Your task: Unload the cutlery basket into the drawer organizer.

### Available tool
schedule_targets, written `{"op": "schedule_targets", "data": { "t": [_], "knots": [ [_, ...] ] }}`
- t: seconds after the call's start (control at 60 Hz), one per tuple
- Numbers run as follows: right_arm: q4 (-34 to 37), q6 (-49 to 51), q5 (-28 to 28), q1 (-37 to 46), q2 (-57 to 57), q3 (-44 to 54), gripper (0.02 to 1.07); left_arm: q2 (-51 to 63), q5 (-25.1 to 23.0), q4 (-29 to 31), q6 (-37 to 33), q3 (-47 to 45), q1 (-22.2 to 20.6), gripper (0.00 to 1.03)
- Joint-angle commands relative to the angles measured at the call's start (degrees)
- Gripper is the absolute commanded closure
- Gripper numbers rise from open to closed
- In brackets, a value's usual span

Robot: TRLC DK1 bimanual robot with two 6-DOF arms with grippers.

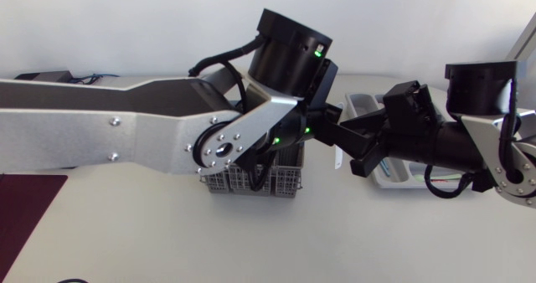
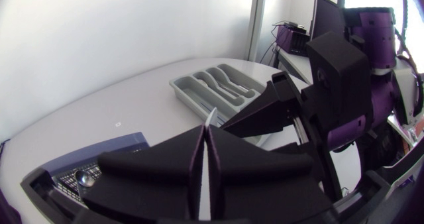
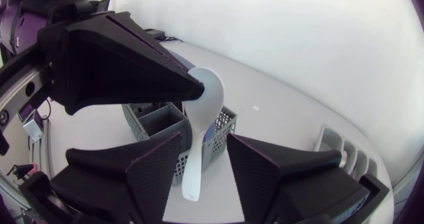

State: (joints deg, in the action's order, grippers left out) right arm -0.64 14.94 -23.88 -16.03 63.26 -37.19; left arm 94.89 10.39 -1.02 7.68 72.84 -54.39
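My left gripper [image 2: 207, 164] is shut on the bowl end of a white spoon [image 3: 205, 101], holding it up beside the grey cutlery basket [image 1: 251, 182]. The spoon's handle hangs between the fingers of my right gripper [image 3: 205, 171]. These stand open on either side of it, with a gap on at least one side. From above, only a sliver of the spoon [image 1: 337, 158] shows where the two grippers meet, between the basket and the grey drawer organizer [image 1: 394, 176]. In the left wrist view the organizer [image 2: 215, 88] lies ahead.
My left arm [image 1: 126, 132] spans the table from the left and covers much of the basket. A dark red mat [image 1: 25, 208] lies at the front left. My right arm [image 1: 469, 141] hangs over the organizer.
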Motion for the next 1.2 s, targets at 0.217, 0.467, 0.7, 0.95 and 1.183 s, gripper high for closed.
{"op": "schedule_targets", "data": {
  "t": [0.217,0.467,0.7,0.95,1.183],
  "knots": [
    [-1.55,-1.40,-0.38,-0.58,2.39,-1.13,0.89,1.17,-2.66,1.28,3.48,1.78,1.31,1.00],
    [-0.67,-1.23,-2.14,-1.02,2.92,-1.31,1.01,1.17,-4.42,1.46,4.01,1.69,1.66,1.00],
    [1.08,-0.70,-4.42,-1.02,2.13,-1.04,1.01,-0.06,-4.33,0.05,3.83,1.25,1.74,0.86],
    [4.42,1.67,-5.83,-0.93,1.51,-0.78,1.01,-2.26,-4.24,-1.27,3.57,0.46,3.50,0.60],
    [9.08,6.86,-8.03,0.12,1.77,-0.60,1.01,-5.51,-4.24,-3.38,3.13,-0.94,7.81,0.32]
  ]
}}
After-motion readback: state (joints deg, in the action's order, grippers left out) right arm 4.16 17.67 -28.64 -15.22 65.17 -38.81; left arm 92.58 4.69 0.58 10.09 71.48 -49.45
